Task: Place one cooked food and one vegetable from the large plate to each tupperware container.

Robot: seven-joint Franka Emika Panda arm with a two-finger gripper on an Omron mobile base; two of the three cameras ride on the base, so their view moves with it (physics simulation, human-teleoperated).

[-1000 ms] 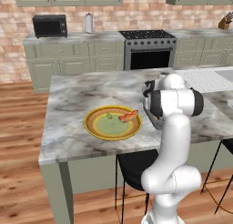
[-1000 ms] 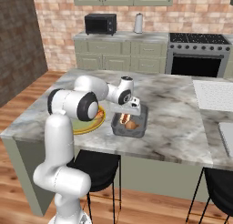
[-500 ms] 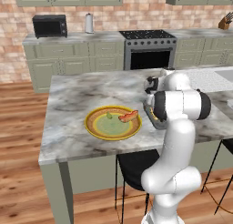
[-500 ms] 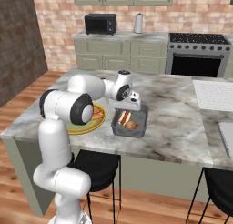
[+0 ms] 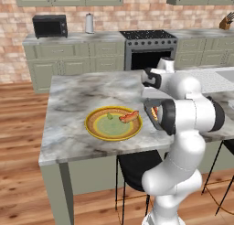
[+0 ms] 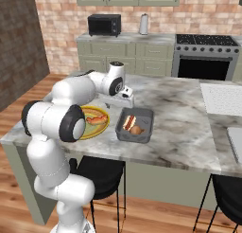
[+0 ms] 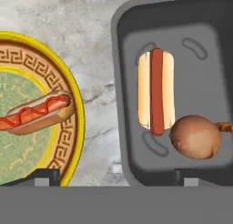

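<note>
Hovering wide-open and empty, the gripper (image 7: 116,175) straddles plate (image 7: 68,89) and grey container (image 7: 200,22) — hot dog (image 7: 155,91), onion (image 7: 195,137) inside.

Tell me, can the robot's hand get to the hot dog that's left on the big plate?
Probably yes. The gripper hangs open above the counter between the large plate and the dark grey tray. The hot dog lies uncovered at the plate's near edge, with nothing in between.

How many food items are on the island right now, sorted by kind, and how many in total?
Hot dogs: 2, one on the large plate at, one in the dark grey container at
Onions: 1, in the dark grey container
Small green vegetable: 1, on the large plate
Total: 4
</note>
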